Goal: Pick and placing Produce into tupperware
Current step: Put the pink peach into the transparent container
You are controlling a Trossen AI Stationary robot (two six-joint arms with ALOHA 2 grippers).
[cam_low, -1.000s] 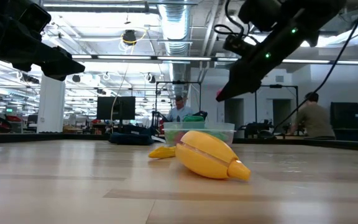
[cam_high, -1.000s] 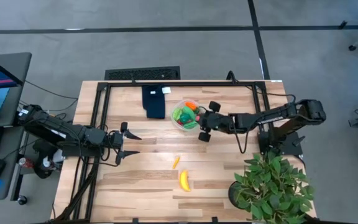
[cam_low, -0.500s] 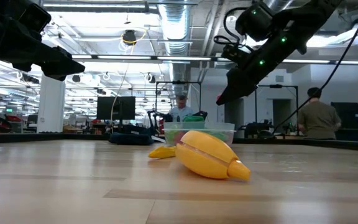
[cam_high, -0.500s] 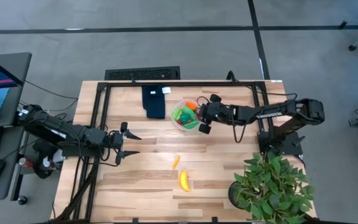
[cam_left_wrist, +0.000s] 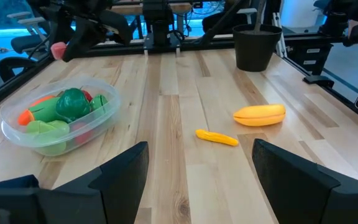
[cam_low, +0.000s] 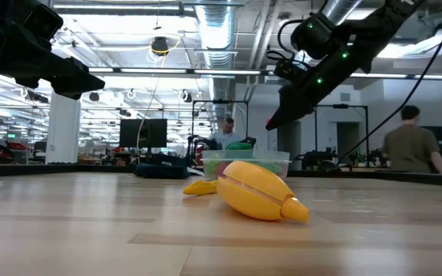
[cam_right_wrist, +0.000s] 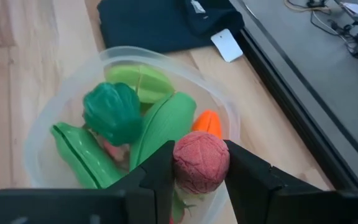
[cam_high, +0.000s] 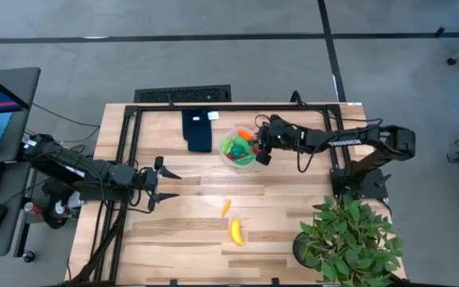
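The tupperware [cam_high: 236,149], a clear round bowl, stands on the table and holds green pieces and an orange carrot [cam_right_wrist: 207,122]. My right gripper [cam_high: 260,150] hovers over the bowl's right rim, shut on a small red strawberry [cam_right_wrist: 201,163]. A yellow banana [cam_high: 236,231] and a small yellow piece [cam_high: 225,208] lie on the wood nearer the table's near edge. My left gripper [cam_high: 164,184] waits open at the table's left side, pointing toward the tupperware [cam_left_wrist: 58,118]. My right gripper pinches the red strawberry [cam_right_wrist: 201,155] between its two fingers [cam_right_wrist: 157,177], one on each side of it. The fingers slant down from the table's right side. The strawberry [cam_low: 270,122] is lifted clear, above the bowl's rim.
A dark blue folded cloth [cam_high: 198,129] lies just left of the bowl at the far edge. A leafy potted plant [cam_high: 347,239] fills the near right corner. Bare wood lies between the left gripper and the banana [cam_left_wrist: 260,114]. People move in the room behind.
My right gripper, still shut on the strawberry, has moved toward the table's far edge. The left arm and the pieces on the table have stayed put.
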